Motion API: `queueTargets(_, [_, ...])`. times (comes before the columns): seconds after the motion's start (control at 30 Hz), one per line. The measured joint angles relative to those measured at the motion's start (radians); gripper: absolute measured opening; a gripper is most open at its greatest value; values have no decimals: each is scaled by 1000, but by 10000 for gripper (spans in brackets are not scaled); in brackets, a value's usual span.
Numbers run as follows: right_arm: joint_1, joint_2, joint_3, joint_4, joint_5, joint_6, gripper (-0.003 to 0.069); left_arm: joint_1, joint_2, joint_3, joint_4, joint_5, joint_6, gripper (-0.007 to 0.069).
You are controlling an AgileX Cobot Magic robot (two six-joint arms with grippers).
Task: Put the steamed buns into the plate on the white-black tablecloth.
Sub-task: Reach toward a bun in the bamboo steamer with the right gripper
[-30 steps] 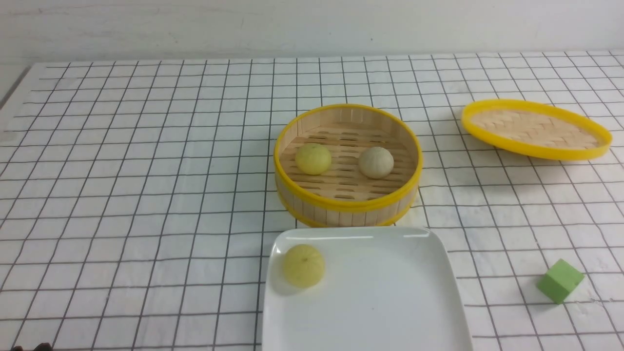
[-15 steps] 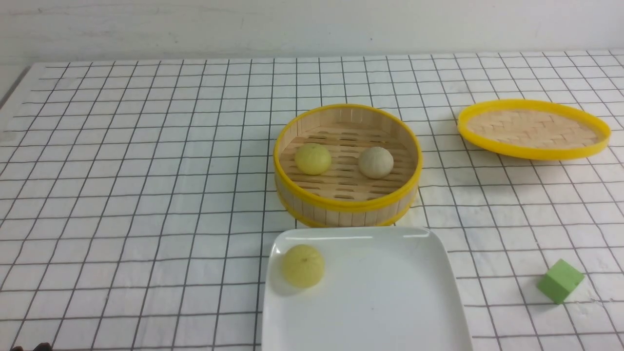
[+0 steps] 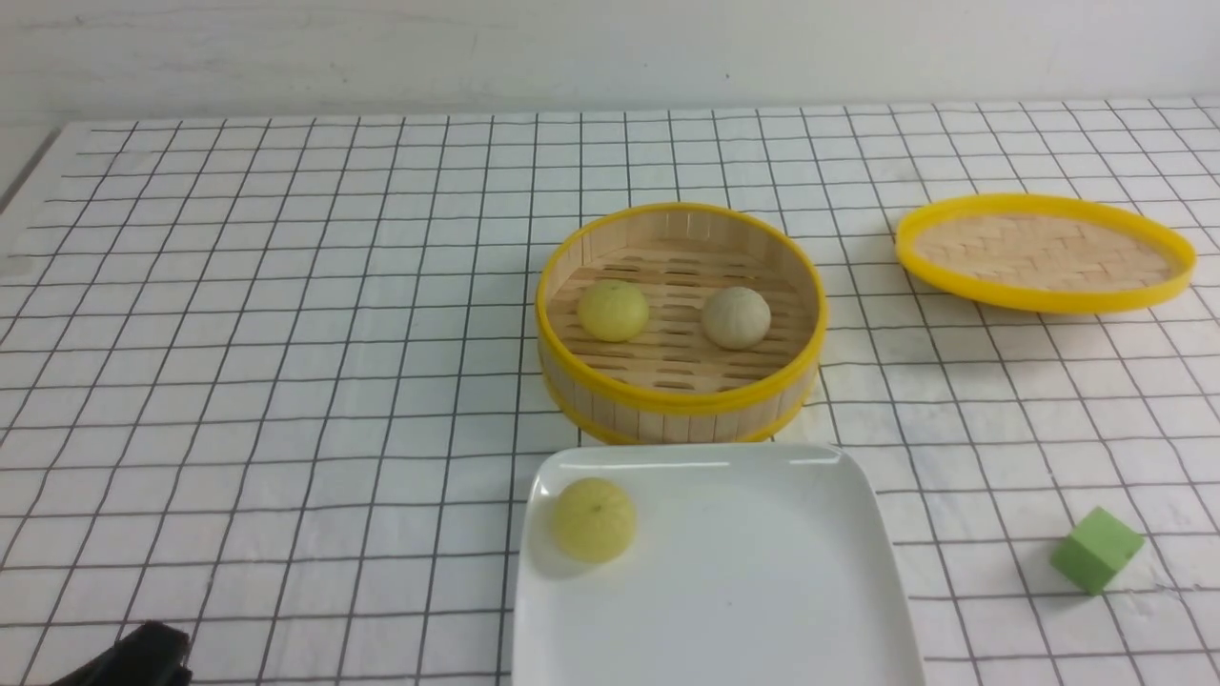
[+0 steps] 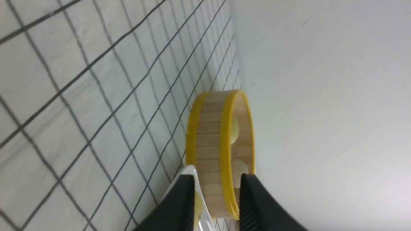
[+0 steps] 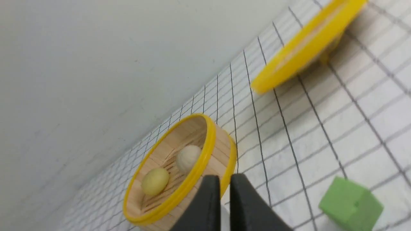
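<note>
Buns (image 3: pixel 612 311) are looking soft and light (pinching gently across the sides seems best), sitting ahead of the left claw (image 4: pixel 218 179), which is hanging half-open, empty.

The left tool (image 3: pixel 127 657) has edged into front view.

Matte black left gripper (image 4: pixel 217 205), smooth tapered fingers (image 4: pixel 181 208), right gripper (image 5: pixel 225 205) equally black, rounded tips

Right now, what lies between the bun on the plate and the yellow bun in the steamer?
The plate rim and the steamer wall, in the front view.
</note>
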Motion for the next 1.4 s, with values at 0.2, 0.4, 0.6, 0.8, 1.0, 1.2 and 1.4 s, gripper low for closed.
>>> queueTargets(0.2, [0, 326, -290, -285, 350, -91, -3, 0, 21, -147, 31, 100, 197, 78])
queueTargets(0.4, [0, 950, -598, -308, 762, -178, 5, 0, 398, -342, 34, 308, 411, 2])
queueTargets(0.6, [120, 1342, -815, 55, 782, -554, 64, 0, 707, -472, 38, 506, 651, 2])
queueTargets(0.8, [261, 1576, -1080, 78, 821, -589, 165, 0, 768, -501, 37, 516, 683, 3])
queueTargets(1.0, [371, 1750, -1402, -220, 756, -306, 222, 0, 768, -503, 29, 521, 683, 16])
queueTargets(1.2, [455, 1999, -1694, -523, 695, -19, 384, 0, 768, -504, 26, 522, 683, 32])
queueTargets(1.4, [467, 2186, -1871, -578, 704, 7, 402, 0, 768, -504, 26, 522, 683, 44])
